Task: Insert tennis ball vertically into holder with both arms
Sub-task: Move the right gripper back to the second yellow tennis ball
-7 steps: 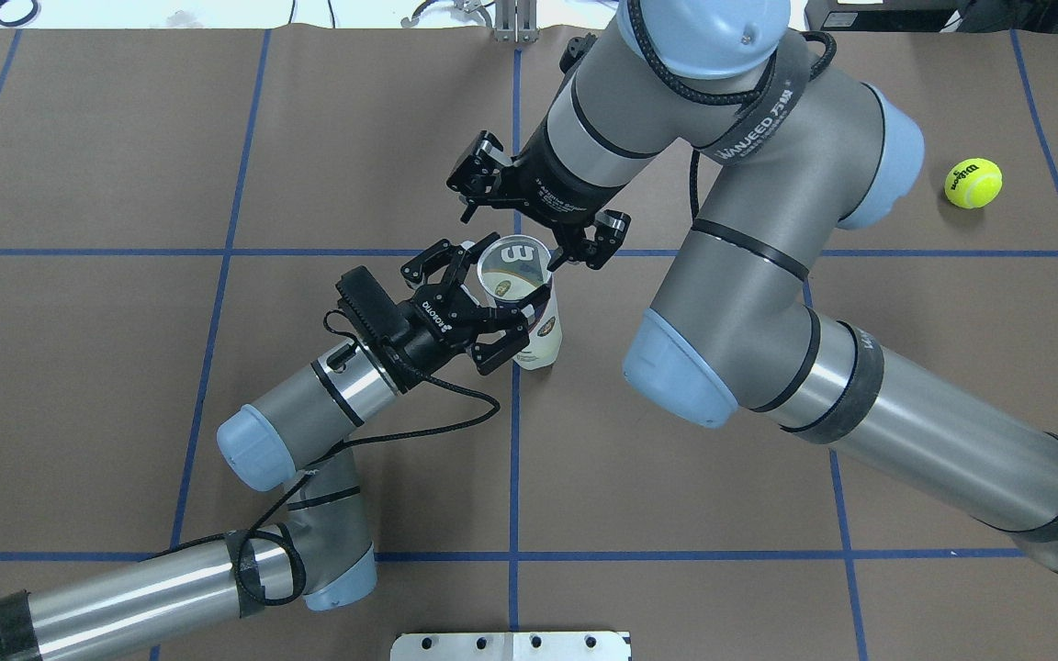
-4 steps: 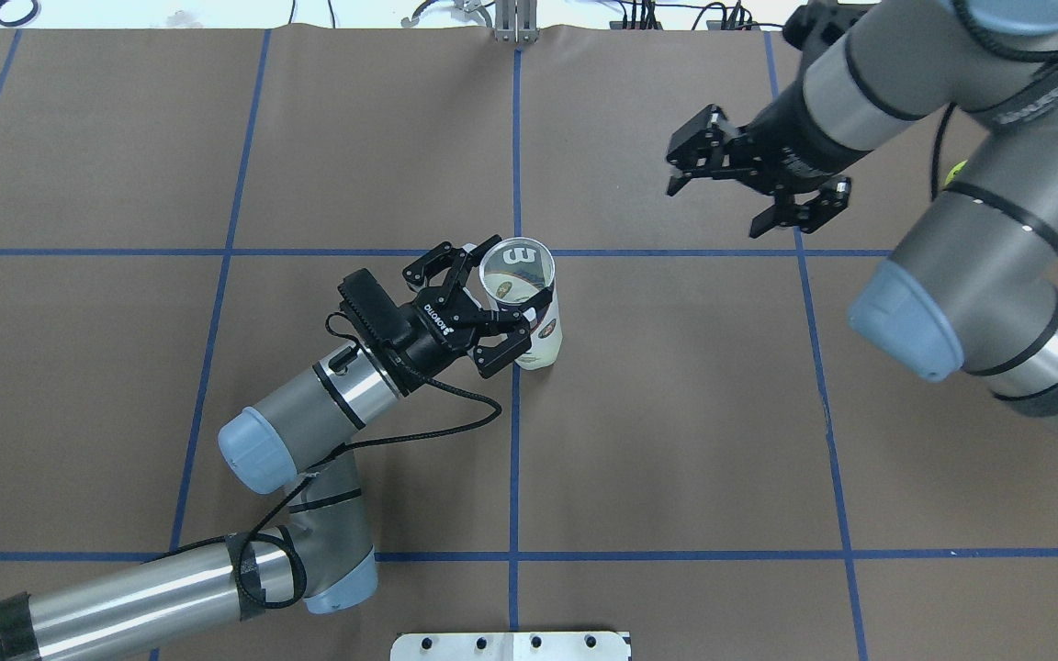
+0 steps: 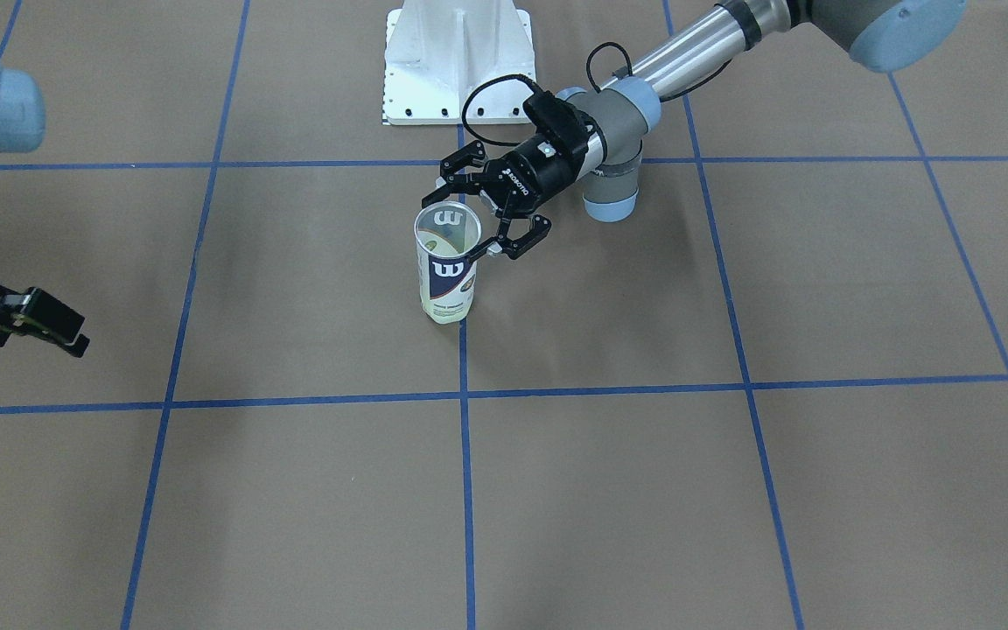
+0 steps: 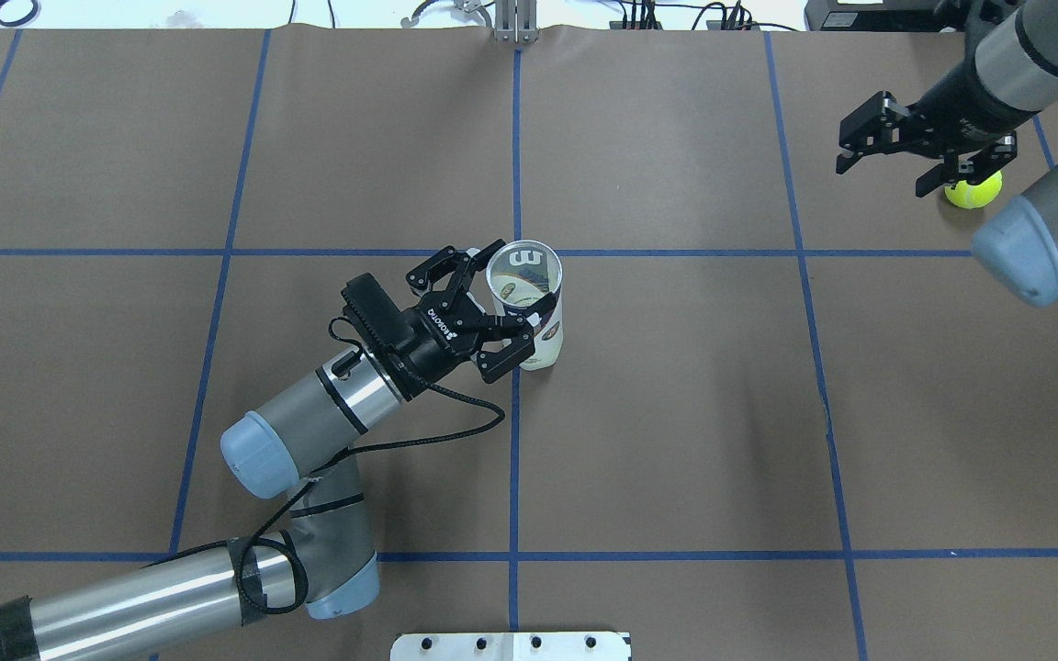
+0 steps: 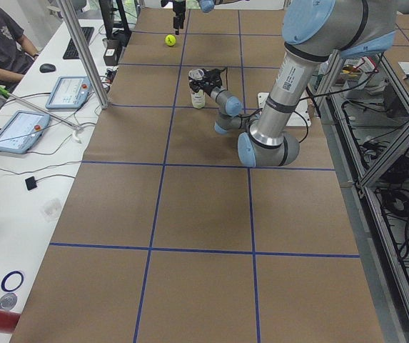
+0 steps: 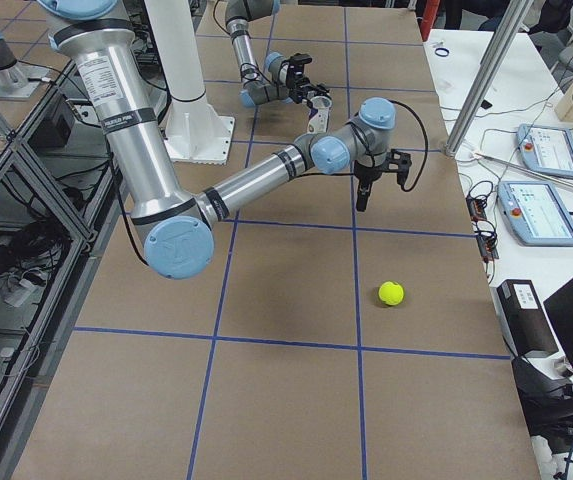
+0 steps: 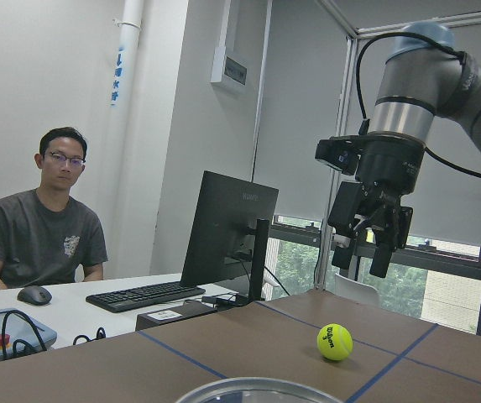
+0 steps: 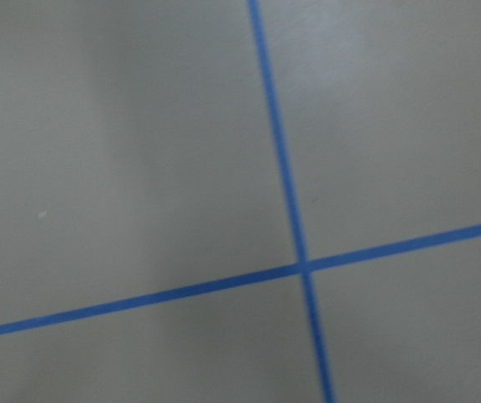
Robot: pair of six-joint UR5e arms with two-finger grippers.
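Counter (image 4: 676, 413): a brown sheet is spread over it and squares are marked out by blue lines (image 4: 514, 459).
Right arm (image 4: 1039, 239): it is stretched out over the counter's far right corner in the overhead view.
Left arm (image 4: 309, 431): it is reached in low toward the middle of the counter.
Pedestal (image 3: 458, 61): white, set at the robot's edge of the counter, well apart from the holder.
Holder (image 4: 543, 330): it is stood upright near the centre, just beside a crossing of blue lines, with its open mouth turned up.
Left pincer (image 4: 511, 289): it is closed around the holder's upper part, one finger on each side.
Right pincer (image 4: 887, 179): it is spread wide with nothing held, fingers pointed down, raised just beside the tennis ball.
Tennis ball (image 4: 973, 190): yellow-green, left lying on the counter at far right, well apart from the holder.
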